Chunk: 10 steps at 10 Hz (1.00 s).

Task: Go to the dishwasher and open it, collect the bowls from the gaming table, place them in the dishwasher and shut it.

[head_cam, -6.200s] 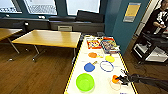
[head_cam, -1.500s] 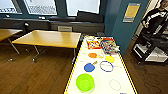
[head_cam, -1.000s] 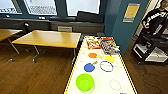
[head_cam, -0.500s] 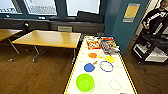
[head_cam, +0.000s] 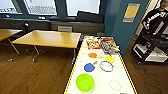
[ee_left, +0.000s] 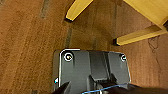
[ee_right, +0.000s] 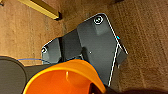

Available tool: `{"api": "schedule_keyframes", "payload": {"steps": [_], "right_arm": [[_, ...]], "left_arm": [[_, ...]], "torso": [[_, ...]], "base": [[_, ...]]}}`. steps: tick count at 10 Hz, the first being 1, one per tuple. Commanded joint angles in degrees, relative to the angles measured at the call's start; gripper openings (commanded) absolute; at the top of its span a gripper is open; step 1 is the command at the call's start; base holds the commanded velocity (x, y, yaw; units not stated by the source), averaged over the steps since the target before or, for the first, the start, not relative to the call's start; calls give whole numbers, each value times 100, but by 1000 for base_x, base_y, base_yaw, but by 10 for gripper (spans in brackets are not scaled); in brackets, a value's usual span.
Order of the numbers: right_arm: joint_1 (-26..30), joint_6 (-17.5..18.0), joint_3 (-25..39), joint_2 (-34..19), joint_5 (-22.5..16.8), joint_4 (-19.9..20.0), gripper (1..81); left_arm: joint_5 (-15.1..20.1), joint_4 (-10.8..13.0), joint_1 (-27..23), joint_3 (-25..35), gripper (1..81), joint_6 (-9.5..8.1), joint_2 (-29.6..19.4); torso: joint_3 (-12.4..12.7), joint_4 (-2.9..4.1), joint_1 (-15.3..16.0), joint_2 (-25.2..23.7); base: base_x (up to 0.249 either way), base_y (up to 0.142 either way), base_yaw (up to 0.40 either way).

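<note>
The long white yellow-sided worktop [head_cam: 125,72] carries bright plastic bowls [head_cam: 85,82], apparently six, and colourful flat game boxes [head_cam: 102,45].

Gaming table [head_cam: 126,75]: six bowls [head_cam: 85,82], possibly one more pale; two board-game boxes [head_cam: 109,46]. Two wooden tables [head_cam: 50,38]. One person [head_cam: 156,17].

No lettering is coming through clearly enough to read. The yellow sign [head_cam: 131,11] on the teal wall is showing only blurred marks, the board-game boxes [head_cam: 103,45] on the gaming table [head_cam: 125,75] are showing bright smeared print, and the white lettering on the person's dark shirt [head_cam: 156,17] is staying illegible.
</note>
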Motion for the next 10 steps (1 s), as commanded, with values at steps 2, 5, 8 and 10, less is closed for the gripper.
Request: {"api": "schedule_keyframes", "payload": {"steps": [2,5,8,10], "right_arm": [[38,-15,31,-167,-316,-193,10],[90,-15,-31,-70,-343,-193,10],[152,-15,-57,0,-369,-202,10],[152,-6,-162,79,-378,-201,10]], "left_arm": [[240,-643,-1371,1644,811,-254,-1602],[451,-1223,-2145,2224,811,-254,-1980],[1064,-1917,-3050,2163,811,-253,-1971],[1835,-2162,-3734,1708,811,-271,-1648]], "torso": [[0,0,0,0],[0,0,0,0],[-2,0,0,0],[-2,0,0,0]], "base": [[0,0,0],[0,0,0],[0,0,0],[0,0,0]]}}
